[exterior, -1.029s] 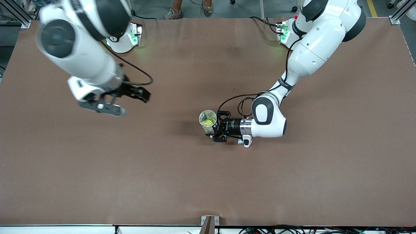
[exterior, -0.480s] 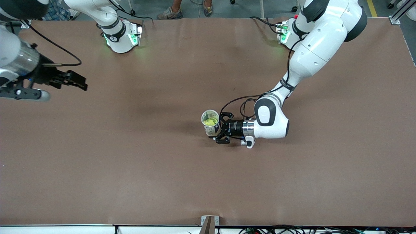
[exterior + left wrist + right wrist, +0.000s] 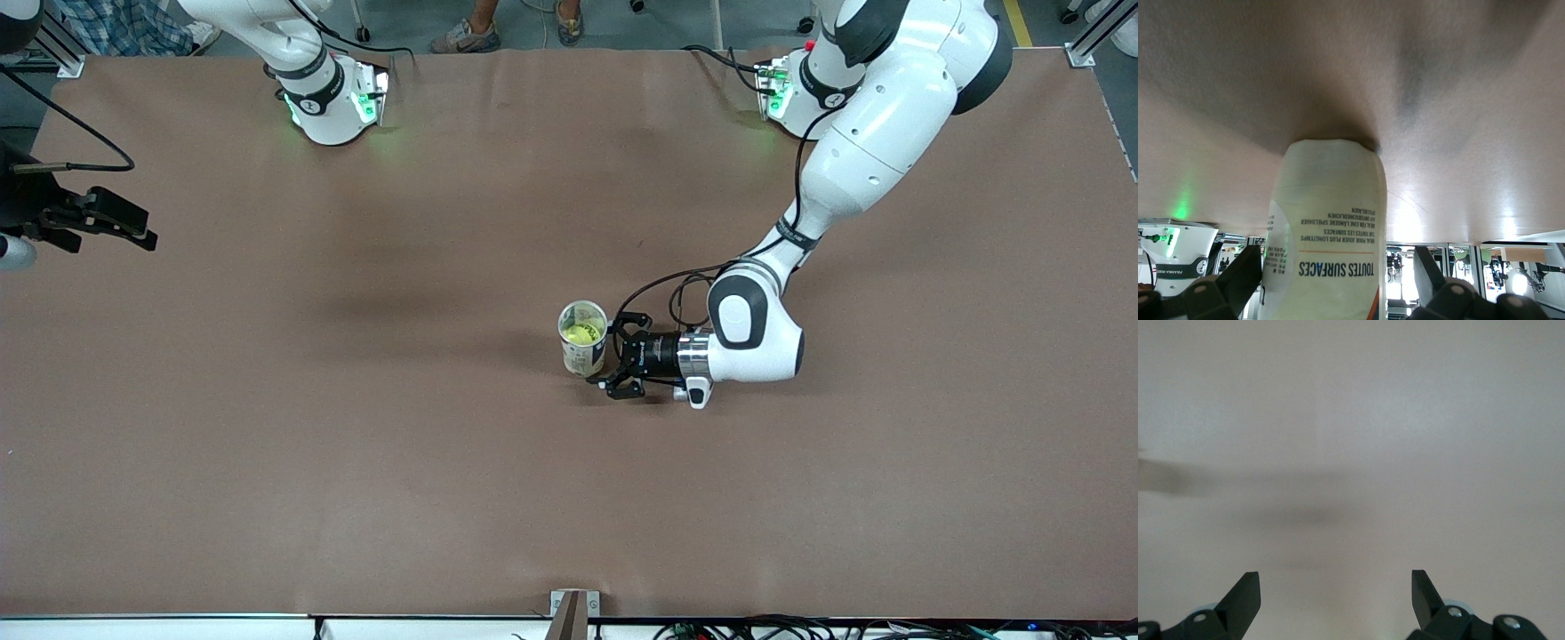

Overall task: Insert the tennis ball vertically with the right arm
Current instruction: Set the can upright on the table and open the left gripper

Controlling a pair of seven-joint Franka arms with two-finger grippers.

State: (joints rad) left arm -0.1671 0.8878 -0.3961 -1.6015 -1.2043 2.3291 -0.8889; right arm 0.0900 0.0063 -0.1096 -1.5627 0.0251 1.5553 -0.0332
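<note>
Front view: yellow tennis ball (image 3: 582,334) inside upright white can (image 3: 584,350); my left gripper (image 3: 613,360) spread just beside it, my right gripper (image 3: 133,233) spread over the brown table (image 3: 356,444).

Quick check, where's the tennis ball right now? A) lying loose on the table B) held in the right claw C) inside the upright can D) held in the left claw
C: the yellow tennis ball shows through the open top of the can, which stands upright on the table; the left claw is open beside the can, and the right claw is open and empty over the right arm's end of the table.
</note>
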